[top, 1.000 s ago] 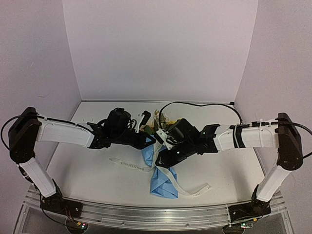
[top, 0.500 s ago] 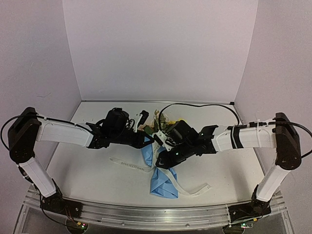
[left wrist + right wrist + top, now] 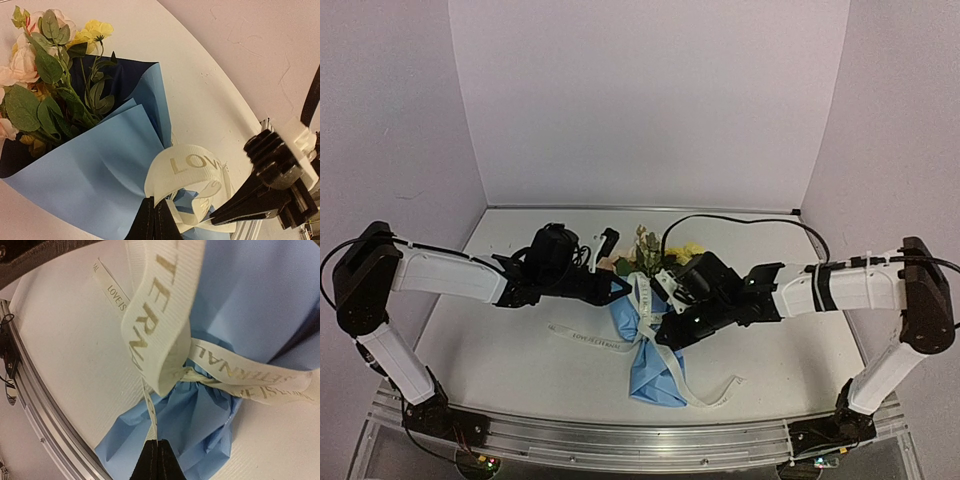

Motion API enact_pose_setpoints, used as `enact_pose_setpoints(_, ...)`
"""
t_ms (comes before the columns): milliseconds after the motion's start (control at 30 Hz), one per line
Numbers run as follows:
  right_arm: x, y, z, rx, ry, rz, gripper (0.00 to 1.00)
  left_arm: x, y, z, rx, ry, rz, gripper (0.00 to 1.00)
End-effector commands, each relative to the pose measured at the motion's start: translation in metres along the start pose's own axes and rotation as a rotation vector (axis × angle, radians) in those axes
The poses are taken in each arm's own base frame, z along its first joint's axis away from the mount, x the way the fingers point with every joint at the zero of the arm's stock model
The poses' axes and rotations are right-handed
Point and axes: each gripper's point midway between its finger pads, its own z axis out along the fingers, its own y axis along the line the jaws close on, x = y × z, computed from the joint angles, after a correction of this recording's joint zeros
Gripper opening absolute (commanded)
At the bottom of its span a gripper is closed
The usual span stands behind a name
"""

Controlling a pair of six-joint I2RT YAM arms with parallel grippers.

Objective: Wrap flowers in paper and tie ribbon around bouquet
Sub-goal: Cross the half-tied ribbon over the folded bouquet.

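The bouquet lies mid-table: pink, cream and yellow flowers (image 3: pixel 655 248) (image 3: pixel 45 70) stand out of the far end of a light-blue paper (image 3: pixel 653 375) (image 3: pixel 95 170) (image 3: pixel 210 430) cone. The off-white lettered ribbon (image 3: pixel 642 300) (image 3: pixel 192 167) (image 3: pixel 152 325) is looped round the cone's neck, one tail trailing left and one toward the front right. My left gripper (image 3: pixel 623 286) (image 3: pixel 154 216) is shut on a loop of the ribbon at the neck. My right gripper (image 3: pixel 666 328) (image 3: pixel 157 451) is shut on a thin ribbon strand seen edge-on, just above the crumpled paper bottom.
The metal rail (image 3: pixel 620 440) (image 3: pixel 37 405) runs along the table's near edge, close to the paper's bottom. White walls (image 3: pixel 650 100) close the back and sides. A black cable (image 3: pixel 740 215) arcs over the right arm.
My right gripper has closed onto the ribbon strand and shifted slightly right and nearer. The flowers show more between the arms. The left gripper has stayed shut.
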Motion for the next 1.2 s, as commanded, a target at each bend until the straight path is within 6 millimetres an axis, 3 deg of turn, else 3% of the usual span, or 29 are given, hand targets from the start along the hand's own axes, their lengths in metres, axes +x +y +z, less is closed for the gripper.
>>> enact_pose_setpoints(0,0.008,-0.009,-0.019,0.038,-0.035,0.024,0.00,-0.020,-0.012,-0.019,0.038,-0.078,0.011,0.00)
enact_pose_setpoints(533,0.053,-0.045,-0.035,0.189,0.089,0.011,0.00,-0.011,-0.003,-0.036,0.020,-0.091,0.001,0.00)
enact_pose_setpoints(833,0.047,-0.072,-0.044,0.350,0.051,0.013,0.00,0.002,-0.004,-0.046,0.033,-0.089,-0.032,0.00)
enact_pose_setpoints(1000,0.035,-0.069,-0.044,0.360,0.034,0.015,0.00,0.019,-0.003,-0.047,0.056,-0.052,-0.053,0.00)
enact_pose_setpoints(1167,0.037,-0.089,-0.047,0.426,0.032,0.058,0.00,0.035,0.012,-0.052,-0.005,-0.047,-0.119,0.00)
